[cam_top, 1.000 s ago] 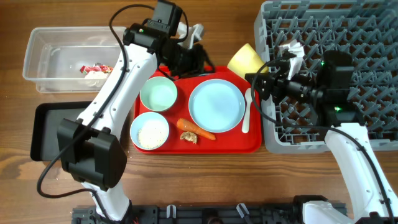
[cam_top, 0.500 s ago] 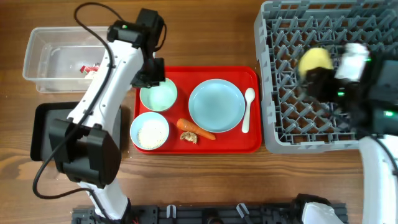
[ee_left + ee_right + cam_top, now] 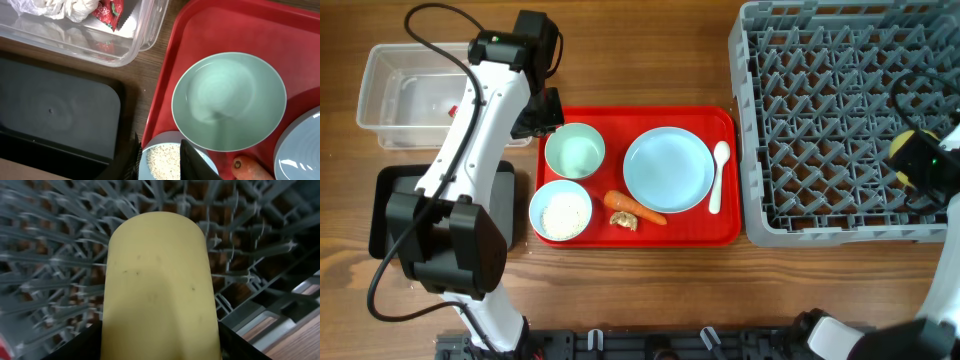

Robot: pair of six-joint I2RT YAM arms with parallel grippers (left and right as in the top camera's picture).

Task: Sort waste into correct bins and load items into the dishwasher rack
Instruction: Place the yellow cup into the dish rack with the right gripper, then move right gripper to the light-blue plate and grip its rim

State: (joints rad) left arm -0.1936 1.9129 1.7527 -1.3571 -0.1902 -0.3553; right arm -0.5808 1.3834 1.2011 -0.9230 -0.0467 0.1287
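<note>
- Red snack wrapper (image 3: 111, 10), 11 o'clock in left wrist view: print unreadable.
- Left gripper (image 3: 162, 159) slightly parted, empty.
- Right gripper (image 3: 160, 345) clamps small yellow cup (image 3: 160, 280); dishwasher rack (image 3: 50, 240) behind blurred.

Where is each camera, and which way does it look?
Overhead: above the table, looking straight down at red tray, dishwasher rack, both arms.
Left wrist: on the left arm, looking down at an empty bowl, black tray, clear tub; its fingertips show.
Right wrist: on the right arm, facing rack pegs past the held yellow cup; fingers barely show.
Shared: overhead and left wrist both see that bowl.
</note>
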